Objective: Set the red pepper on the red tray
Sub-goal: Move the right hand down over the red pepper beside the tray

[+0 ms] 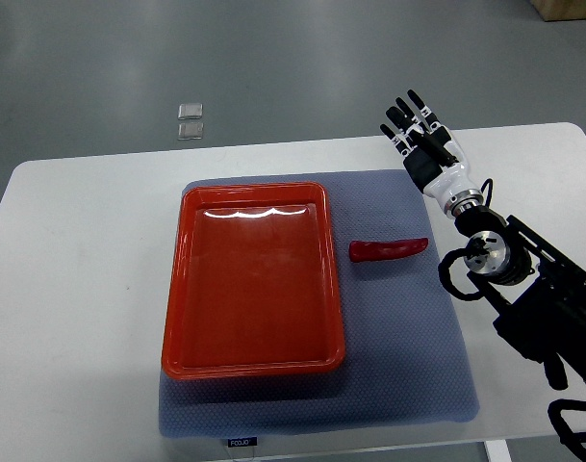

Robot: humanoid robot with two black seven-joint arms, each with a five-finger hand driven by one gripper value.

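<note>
Red pepper [388,249] beside red tray [254,279], right hand [424,144] fingers spread, empty, arm cut off at frame edge

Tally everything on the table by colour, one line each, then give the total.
Red: 2, the red tray and the red pepper
Blue-grey: 1, the mat
Total: 3
</note>
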